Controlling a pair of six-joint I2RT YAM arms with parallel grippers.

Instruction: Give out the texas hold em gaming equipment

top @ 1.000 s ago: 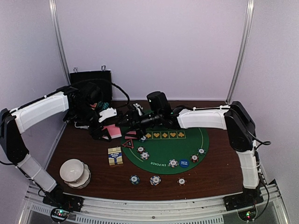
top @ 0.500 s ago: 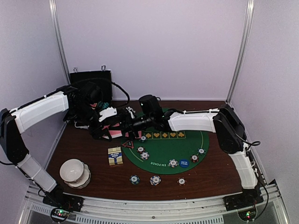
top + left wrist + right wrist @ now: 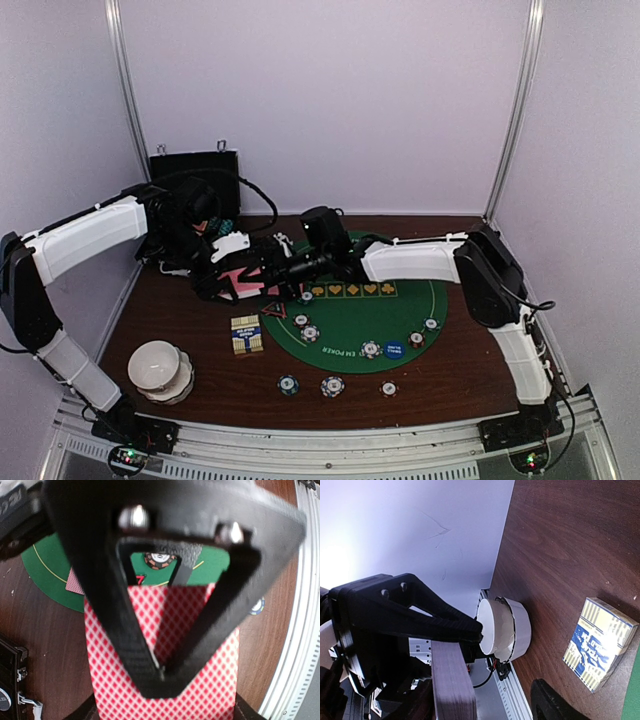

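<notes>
Back left: case (image 3: 195,165), standing open against the wall. Front left: bowl stack (image 3: 160,368) on the wood.

Left gripper (image 3: 222,272) sits just off the mat's (image 3: 350,318) left edge, jaws clamped on the deck (image 3: 210,665), pink backs up. In its wrist view one finger's frame makes a V over the top card.

Card box (image 3: 247,334) lies flat on the wood, just left of the mat.

Right gripper (image 3: 272,268) is stretched across to the left, just beside the deck. Jaws apart. In its wrist view the deck shows edge-on between its fingers (image 3: 552,702); can't tell if they touch it.

One loose card (image 3: 75,582) lies face down on the mat. Triangle marker (image 3: 274,310) is at the mat's left rim.

On the mat: chips (image 3: 310,333) scattered left to right, blue button (image 3: 393,349) among them. Front chips (image 3: 332,386): three in a row on the wood, near the mat's front edge.
</notes>
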